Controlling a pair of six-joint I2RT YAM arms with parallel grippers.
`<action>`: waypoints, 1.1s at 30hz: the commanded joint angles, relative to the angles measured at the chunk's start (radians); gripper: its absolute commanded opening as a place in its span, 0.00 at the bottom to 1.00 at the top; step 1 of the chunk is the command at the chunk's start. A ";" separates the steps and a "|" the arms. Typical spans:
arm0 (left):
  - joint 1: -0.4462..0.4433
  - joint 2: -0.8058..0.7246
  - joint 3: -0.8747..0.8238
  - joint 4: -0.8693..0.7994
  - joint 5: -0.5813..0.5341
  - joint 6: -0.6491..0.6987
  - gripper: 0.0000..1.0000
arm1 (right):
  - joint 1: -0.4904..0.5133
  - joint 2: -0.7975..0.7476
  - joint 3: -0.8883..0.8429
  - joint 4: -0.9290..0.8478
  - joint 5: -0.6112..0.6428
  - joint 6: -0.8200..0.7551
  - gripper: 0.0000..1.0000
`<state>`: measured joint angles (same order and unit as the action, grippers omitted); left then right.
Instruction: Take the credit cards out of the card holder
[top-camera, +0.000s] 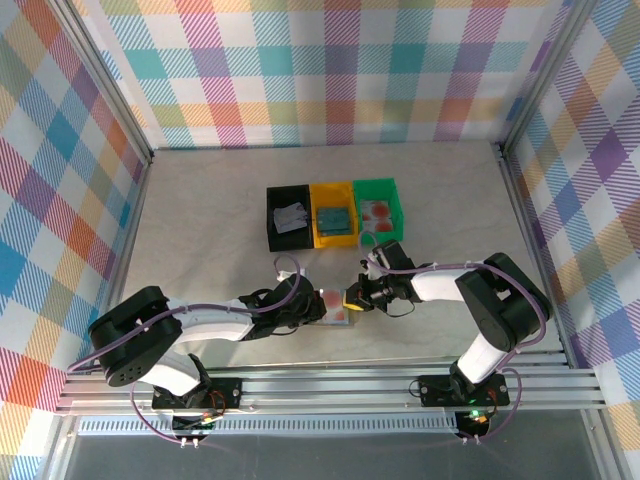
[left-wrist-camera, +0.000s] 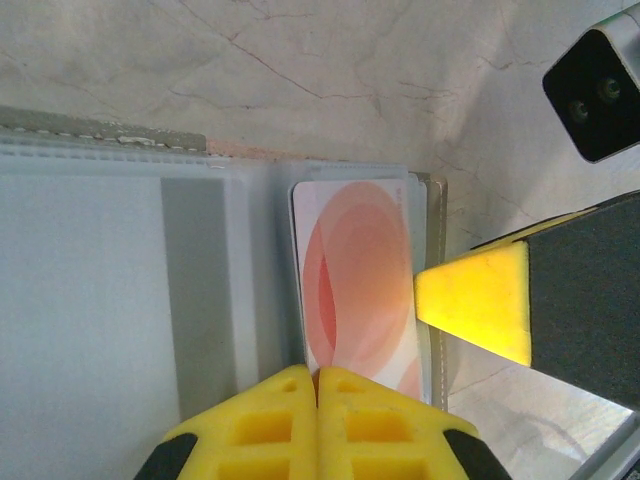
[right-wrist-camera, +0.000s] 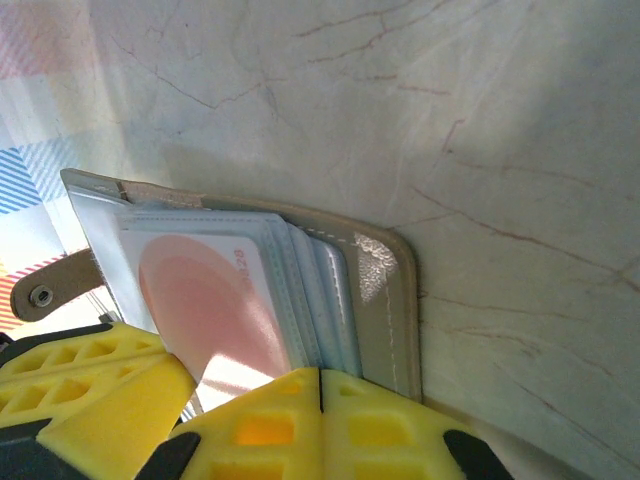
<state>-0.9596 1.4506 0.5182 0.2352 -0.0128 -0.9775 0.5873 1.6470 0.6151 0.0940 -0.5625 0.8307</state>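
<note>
Centrally on the desk (top-camera: 200, 220), the card holder (right-wrist-camera: 395, 330) is laid open, at 6 o'clock from a row made up of a black tray (top-camera: 289, 217), a yellow tray (top-camera: 333, 213) and a green tray (top-camera: 378, 205). A reddish-pink credit card (left-wrist-camera: 360, 280) is seen lying among the holder's pale pocket panels. The left pincer (left-wrist-camera: 318, 385) is brought in from 9 o'clock and is clenched, its tips set at the card's near corner; whether the card is pinched cannot be told. The right pincer (right-wrist-camera: 320, 395) is brought in from 3 o'clock and is likewise clenched, pressed against the holder's outer edge.
</note>
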 joint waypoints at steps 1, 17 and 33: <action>0.004 -0.041 -0.017 0.080 0.002 -0.004 0.00 | 0.017 0.048 -0.029 -0.080 0.073 -0.002 0.00; 0.034 -0.164 -0.086 0.022 -0.005 0.003 0.00 | 0.017 0.065 -0.016 -0.094 0.087 -0.005 0.00; 0.044 -0.217 -0.102 -0.049 -0.018 0.014 0.00 | 0.016 0.046 0.000 -0.131 0.098 -0.020 0.00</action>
<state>-0.9283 1.2606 0.4278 0.2123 -0.0135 -0.9794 0.5995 1.6638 0.6323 0.0925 -0.5629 0.8291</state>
